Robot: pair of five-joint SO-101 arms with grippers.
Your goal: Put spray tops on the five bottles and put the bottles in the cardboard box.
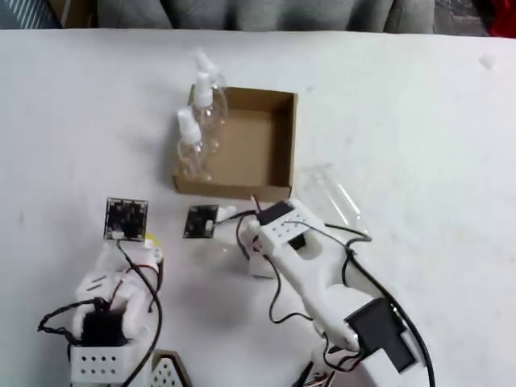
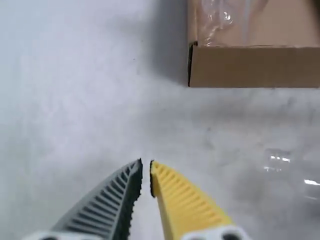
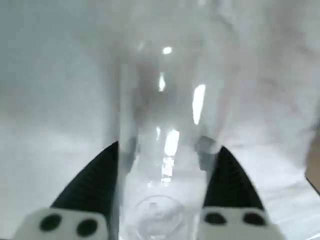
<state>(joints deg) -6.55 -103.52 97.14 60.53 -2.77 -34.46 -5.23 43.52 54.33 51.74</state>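
Clear plastic bottle (image 3: 160,100) sits clamped in right end effector (image 3: 167,146); ribbed left end effector (image 2: 146,165) pinched closed.

— What do we have on the desk (image 1: 419,121)?
— An open cardboard box (image 1: 258,145) in the middle. Three bottles (image 1: 193,149) stand in a row along its left wall, each with a white spray top (image 1: 188,125).
— And right of the box?
— We see a clear bottle (image 1: 330,193) lying on its side, near the box's front right corner. The left arm (image 1: 105,314) sits at the near left. The right arm (image 1: 322,290) lies angled toward the box's front wall.
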